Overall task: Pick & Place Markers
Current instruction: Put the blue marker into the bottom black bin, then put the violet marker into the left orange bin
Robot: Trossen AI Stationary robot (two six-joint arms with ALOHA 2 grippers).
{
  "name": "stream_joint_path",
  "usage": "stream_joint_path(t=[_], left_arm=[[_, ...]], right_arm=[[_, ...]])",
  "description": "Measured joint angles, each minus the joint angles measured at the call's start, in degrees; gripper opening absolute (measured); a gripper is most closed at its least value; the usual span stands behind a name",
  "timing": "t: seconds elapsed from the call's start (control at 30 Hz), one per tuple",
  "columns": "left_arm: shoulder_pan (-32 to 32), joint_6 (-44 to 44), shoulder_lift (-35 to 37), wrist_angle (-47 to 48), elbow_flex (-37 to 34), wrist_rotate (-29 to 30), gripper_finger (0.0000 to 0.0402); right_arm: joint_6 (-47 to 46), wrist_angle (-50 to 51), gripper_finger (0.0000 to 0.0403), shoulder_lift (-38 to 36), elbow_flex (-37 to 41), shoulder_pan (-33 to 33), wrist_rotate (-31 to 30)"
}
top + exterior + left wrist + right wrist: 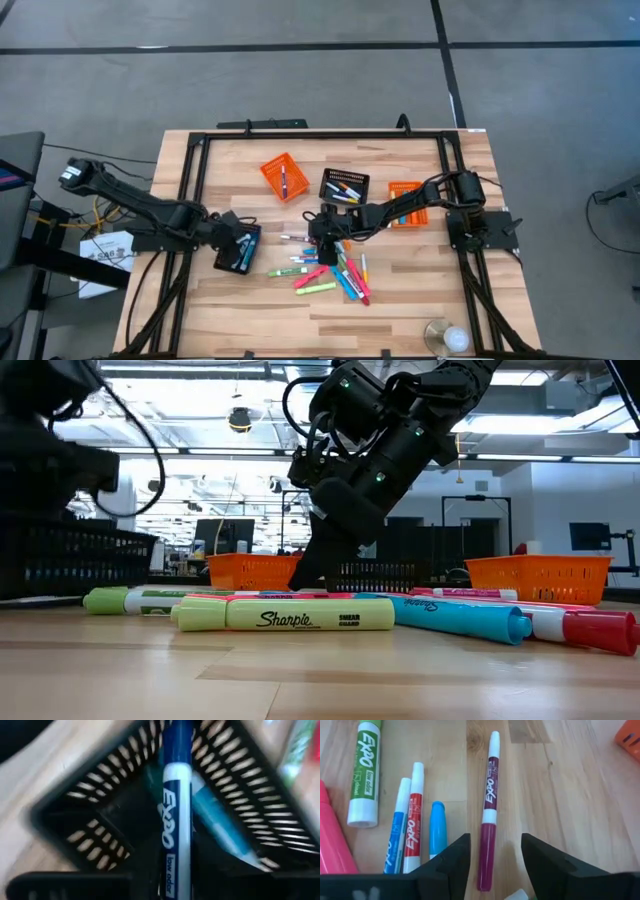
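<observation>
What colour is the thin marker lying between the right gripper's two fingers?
Dark magenta, with a white tip: the thin marker shows best in the right wrist view.

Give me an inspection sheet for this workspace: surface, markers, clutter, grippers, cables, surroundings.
Surface: wooden table with a black frame.
Job's things: loose markers lie mid-table; a blue marker is over the black basket on the left; more sit in two orange baskets and another black one.
Clutter: round clear object at the near edge.
Grippers: left gripper over the left black basket, fingers hidden; right gripper open, straddling a maroon marker on the table.
Cables: bundles run along both table sides.
Surroundings: grey floor with dark lines, equipment left of the table.
</observation>
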State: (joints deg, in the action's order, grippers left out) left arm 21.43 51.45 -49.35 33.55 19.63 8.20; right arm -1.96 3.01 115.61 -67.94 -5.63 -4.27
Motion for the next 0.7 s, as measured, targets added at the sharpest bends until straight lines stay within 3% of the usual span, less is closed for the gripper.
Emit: stream_joint_path(t=[0.2,0.7], left_arm=[[0.02,-0.47,-3.66,-2.59,-0.15,0.01,0.0103],[0.02,-2.13,-3.53,-5.97,4.42,0.78,0.013]], right_arm=[[0.0,-0.02,0.015,0.0,0.0,0.02,0.0],[-0.02,-0.07,0.0167,0.0,0.0,0.0,1.79]])
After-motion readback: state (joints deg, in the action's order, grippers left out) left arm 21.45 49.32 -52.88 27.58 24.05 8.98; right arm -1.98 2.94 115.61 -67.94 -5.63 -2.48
